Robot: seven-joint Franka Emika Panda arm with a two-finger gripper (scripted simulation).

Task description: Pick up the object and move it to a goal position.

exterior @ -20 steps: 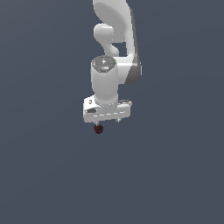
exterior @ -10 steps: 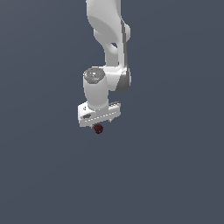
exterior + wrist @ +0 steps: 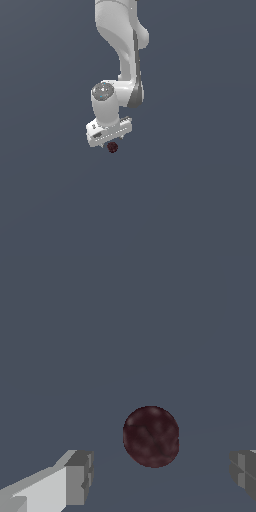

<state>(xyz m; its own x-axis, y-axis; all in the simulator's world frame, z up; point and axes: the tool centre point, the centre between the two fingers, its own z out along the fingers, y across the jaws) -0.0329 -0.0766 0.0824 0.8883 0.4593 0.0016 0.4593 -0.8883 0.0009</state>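
Observation:
The object is a tiny dark maroon bumpy ball (image 3: 112, 147) that lies right under the white gripper (image 3: 111, 143) in the exterior view. In the wrist view the ball (image 3: 151, 436) sits between the two grey fingertips (image 3: 80, 476), with a visible gap on each side. The gripper (image 3: 162, 476) is open and straddles the ball without touching it. The hand points straight down from the white arm (image 3: 122, 45).
A plain dark grey-blue surface (image 3: 200, 200) fills both views. No other objects, containers or edges show.
The hand has shifted toward the exterior view's left and slightly lower, and the upper arm has swung the same way. The ball has stayed in place.

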